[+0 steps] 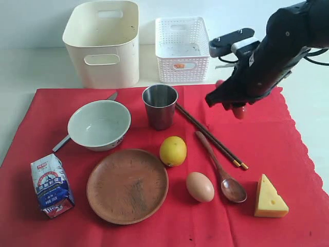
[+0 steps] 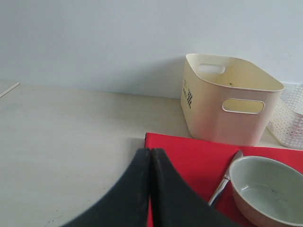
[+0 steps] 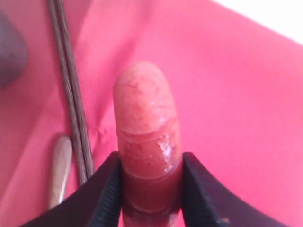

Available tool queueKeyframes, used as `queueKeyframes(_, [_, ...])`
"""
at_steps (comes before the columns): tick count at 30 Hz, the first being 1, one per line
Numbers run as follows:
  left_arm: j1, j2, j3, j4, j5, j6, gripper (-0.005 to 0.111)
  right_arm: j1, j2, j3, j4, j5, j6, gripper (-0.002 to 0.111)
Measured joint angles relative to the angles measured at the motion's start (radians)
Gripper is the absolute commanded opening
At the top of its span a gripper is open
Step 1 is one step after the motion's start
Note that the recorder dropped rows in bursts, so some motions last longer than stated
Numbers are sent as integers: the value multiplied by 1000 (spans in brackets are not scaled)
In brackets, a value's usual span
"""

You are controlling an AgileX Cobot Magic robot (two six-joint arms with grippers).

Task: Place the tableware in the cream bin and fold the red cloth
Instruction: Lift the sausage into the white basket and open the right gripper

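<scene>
Cream bin (image 1: 105, 43) and white lattice basket (image 1: 182, 49) are stood side by side behind the red cloth (image 1: 288, 149); the bin looks bare in ext. view, an orange item is seen in the basket. White bowl (image 1: 98, 125), steel cup (image 1: 160, 105), plate (image 1: 127, 185), spoon (image 1: 221, 170), chopsticks (image 1: 211, 136) and knife (image 1: 60, 143) are laid on the cloth, outside the bin. Sausage (image 1: 239, 110) is held above the cloth by R gripper (image 1: 234, 105).

L wrist view: L gripper (image 2: 150, 189) fingers are pressed together, nothing between.

R wrist view: jaws are clamped on both sides of the sausage; chopsticks are seen beside it.

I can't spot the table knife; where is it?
Exterior view: the table knife lies left on the red cloth, mostly hidden by the white bowl, tip toward the cream bin.
</scene>
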Motion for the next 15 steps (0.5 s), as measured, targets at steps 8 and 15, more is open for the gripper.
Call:
queueKeyframes(8, [0,0,0,0,0,0,3,0,-11,0,31,-374,0,0])
queueKeyframes(15, [0,0,0,0,0,0,3,0,-11,-8,34,-668,0,0])
